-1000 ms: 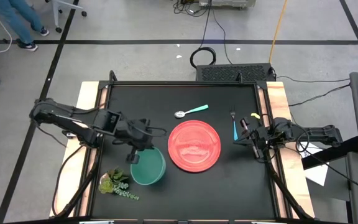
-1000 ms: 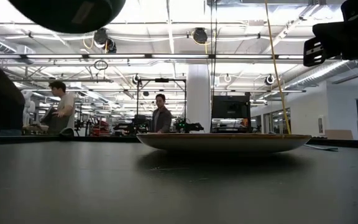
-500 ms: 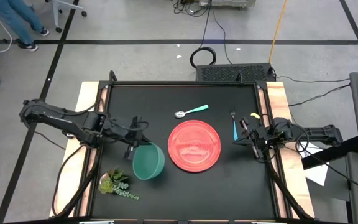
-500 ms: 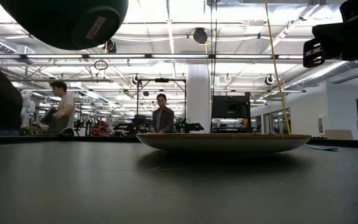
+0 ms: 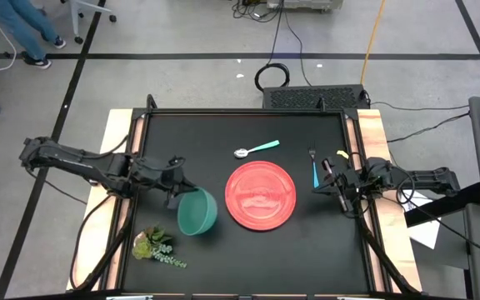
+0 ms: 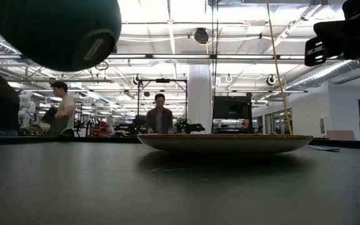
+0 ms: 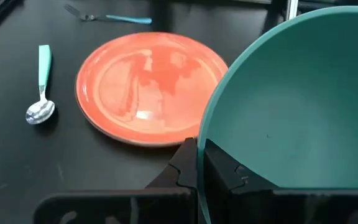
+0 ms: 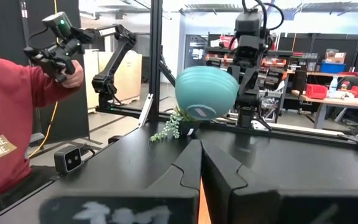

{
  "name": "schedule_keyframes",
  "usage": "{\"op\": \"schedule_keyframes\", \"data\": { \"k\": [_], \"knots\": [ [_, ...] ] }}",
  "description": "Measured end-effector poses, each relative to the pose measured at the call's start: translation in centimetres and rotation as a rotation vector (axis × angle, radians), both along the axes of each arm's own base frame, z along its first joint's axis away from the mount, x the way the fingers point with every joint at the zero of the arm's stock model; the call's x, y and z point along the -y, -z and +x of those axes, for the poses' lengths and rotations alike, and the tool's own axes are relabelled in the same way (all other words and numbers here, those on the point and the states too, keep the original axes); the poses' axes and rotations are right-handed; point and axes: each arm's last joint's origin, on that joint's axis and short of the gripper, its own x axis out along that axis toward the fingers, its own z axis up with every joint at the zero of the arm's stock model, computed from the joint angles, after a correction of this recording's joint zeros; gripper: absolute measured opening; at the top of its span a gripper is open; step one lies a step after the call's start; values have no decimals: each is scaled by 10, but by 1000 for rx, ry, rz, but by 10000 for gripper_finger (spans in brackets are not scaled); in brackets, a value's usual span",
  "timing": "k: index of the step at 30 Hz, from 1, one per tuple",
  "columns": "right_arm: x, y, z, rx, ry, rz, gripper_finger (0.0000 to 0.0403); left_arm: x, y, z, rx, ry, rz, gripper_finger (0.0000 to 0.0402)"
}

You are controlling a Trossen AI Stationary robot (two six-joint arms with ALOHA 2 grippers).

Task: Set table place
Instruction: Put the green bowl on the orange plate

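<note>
Teal bowl (image 5: 196, 212) now drawn leftward, tilted, rim pinched by left tool (image 5: 176, 188), right tool (image 5: 330, 177) pressed together

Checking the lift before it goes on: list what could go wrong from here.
1. The left gripper pinches only the rim of the teal bowl, held tilted clear of the table; a thin edge grip may slip and drop it.
2. The red plate lies close beside the bowl; a swing that way could knock it.
3. The plant sprig lies near the bowl; a low pass could drag it.
</note>
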Motion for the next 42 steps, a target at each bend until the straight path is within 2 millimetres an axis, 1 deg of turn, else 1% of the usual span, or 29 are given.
{"op": "schedule_keyframes", "data": {
  "k": [4, 9, 12, 17, 21, 26, 33, 37, 42],
  "knots": [
    [0, 0, 0, -2, 0, 7, 0, 0, 3, 0, 9, -4, 14, 5],
    [0, 0, 0, -3, 0, 7, 0, 0, -3, 5, 97, 6, 54, 5],
    [0, 0, 0, -3, 0, 7, 0, -1, -6, 7, 141, -29, 83, 5],
    [0, 0, 0, -2, 0, 5, 0, 0, -13, 18, 249, -36, 124, 5],
    [0, 0, 0, -1, 0, 5, 0, -3, -7, 28, 237, -54, 146, 6],
    [0, -1, 0, 6, 1, 1, 0, -12, 3, 46, 233, -92, 92, 5],
    [0, -1, 0, 8, 1, 0, 0, -25, 14, 69, 281, -46, 26, 5],
    [0, -1, 0, 7, 1, 0, 0, -31, 18, 75, 295, -37, 14, 6],
    [0, -1, 0, 7, 1, 0, 0, -35, 21, 77, 285, -19, -3, 5]
  ]
}}
